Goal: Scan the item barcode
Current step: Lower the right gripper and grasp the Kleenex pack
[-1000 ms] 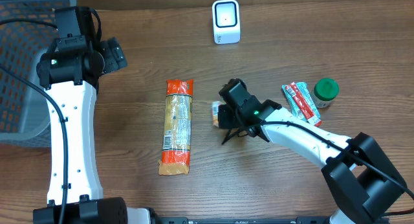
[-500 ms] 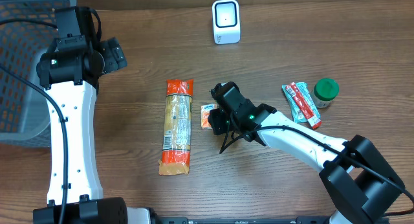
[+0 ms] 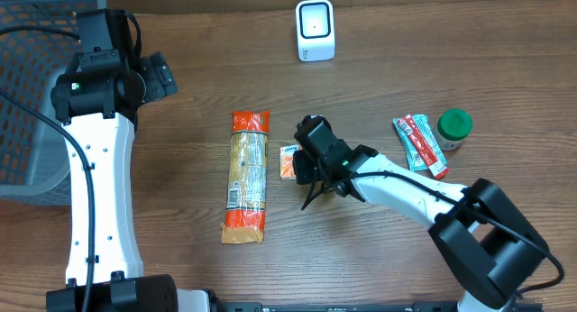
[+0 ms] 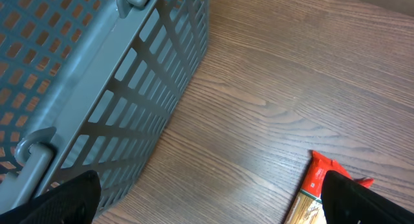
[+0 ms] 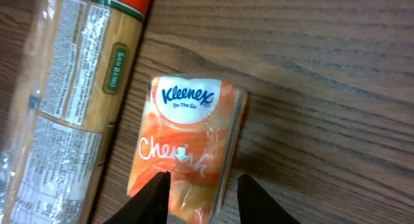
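A small orange Kleenex tissue pack lies flat on the wooden table, just right of a long pasta packet. My right gripper hovers over the pack's right end. In the right wrist view the gripper is open. Its left fingertip overlaps the pack and its right fingertip is over bare wood beside it. The white scanner stands at the table's back. My left gripper is far off at the left, wide open and holding nothing.
A grey mesh basket fills the left edge and shows close up in the left wrist view. A red-and-white packet and a green-lidded jar sit at the right. The pasta packet's label lies left of the tissue pack.
My right gripper shifted a little left and its jaws stayed parted. The tissue pack now lies further left, nearer the pasta packet. The left arm stayed still.
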You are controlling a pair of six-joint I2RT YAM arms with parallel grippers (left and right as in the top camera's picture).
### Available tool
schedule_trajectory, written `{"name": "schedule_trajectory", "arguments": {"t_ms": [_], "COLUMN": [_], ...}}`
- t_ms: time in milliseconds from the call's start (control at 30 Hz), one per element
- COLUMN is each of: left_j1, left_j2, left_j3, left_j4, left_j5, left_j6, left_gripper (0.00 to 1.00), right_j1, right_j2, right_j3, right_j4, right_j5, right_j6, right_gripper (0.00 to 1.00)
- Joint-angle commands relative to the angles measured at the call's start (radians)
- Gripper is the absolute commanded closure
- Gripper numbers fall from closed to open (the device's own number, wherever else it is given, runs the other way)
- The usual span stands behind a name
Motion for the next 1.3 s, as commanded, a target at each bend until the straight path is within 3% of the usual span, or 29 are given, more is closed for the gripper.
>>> {"name": "schedule_trajectory", "arguments": {"t_ms": [0, 467, 500, 567, 600, 800, 1267], "left_j1": [-0.001, -0.001, -0.001, -0.001, -0.001, -0.001, -0.001], "left_j2": [-0.014, -0.014, -0.014, -0.014, -0.014, -0.014, -0.014], "left_j3": [0.018, 0.018, 0.018, 0.018, 0.018, 0.018, 0.018], "left_j4": [0.001, 0.001, 0.001, 0.001, 0.001, 0.001, 0.001], "left_j5": [-0.013, -0.013, -0.013, -0.013, -0.013, -0.013, -0.013], "left_j6": [0.008, 0.008, 0.008, 0.008, 0.008, 0.008, 0.008], "left_gripper": [0.00, 0.00, 0.00, 0.00, 0.00, 0.00, 0.00], "right_j1": [-0.002, -0.002, -0.002, -0.002, -0.002, -0.010, -0.071], "right_j2": [0.018, 0.065, 0.065, 0.065, 0.065, 0.030, -0.315], "right_j3": [-0.004, -0.004, -0.004, -0.004, -0.004, -0.001, 0.002], "right_j4": [0.015, 0.049, 0.049, 0.047, 0.045, 0.031, -0.229], "right_j5": [0.018, -0.039, -0.039, -0.039, -0.039, -0.039, 0.052], "right_j6": [0.017, 0.046, 0.045, 0.045, 0.045, 0.037, -0.064], "right_gripper": [0.69, 0.69, 0.73, 0.94, 0.96, 0.96, 0.97]}}
